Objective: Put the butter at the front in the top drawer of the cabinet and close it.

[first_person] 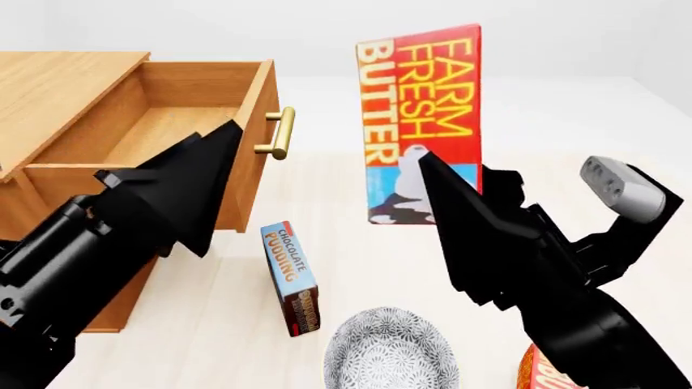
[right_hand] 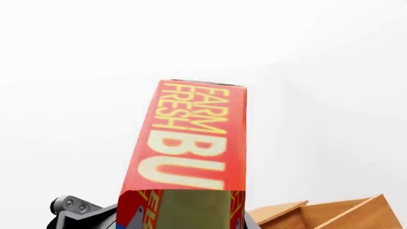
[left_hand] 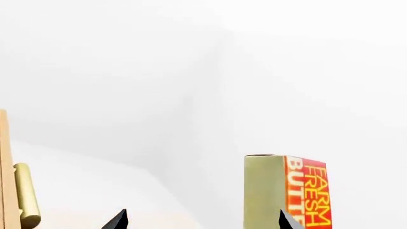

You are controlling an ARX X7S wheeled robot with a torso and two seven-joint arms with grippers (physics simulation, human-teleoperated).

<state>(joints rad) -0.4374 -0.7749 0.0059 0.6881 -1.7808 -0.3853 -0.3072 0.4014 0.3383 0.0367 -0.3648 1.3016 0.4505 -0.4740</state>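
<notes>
The butter (first_person: 420, 113), a red carton with yellow "FARM FRESH BUTTER" lettering and a cow picture, hangs upright in the air, right of the cabinet (first_person: 65, 81). My right gripper (first_person: 438, 182) is shut on the carton's lower part; the right wrist view shows the butter (right_hand: 190, 143) filling the jaws of my right gripper (right_hand: 184, 217). The top drawer (first_person: 173, 121) is pulled out and looks empty, its brass handle (first_person: 279, 134) facing the carton. My left gripper (left_hand: 203, 220) is open and holds nothing. It hovers in front of the drawer, with the butter (left_hand: 286, 191) beyond one fingertip.
A blue chocolate pudding box (first_person: 292, 279) stands on the pale floor below the drawer. A patterned grey bowl (first_person: 390, 352) sits at the near edge. A red carton corner (first_person: 536, 369) shows behind my right arm. The drawer handle (left_hand: 25, 195) lies close beside the left gripper.
</notes>
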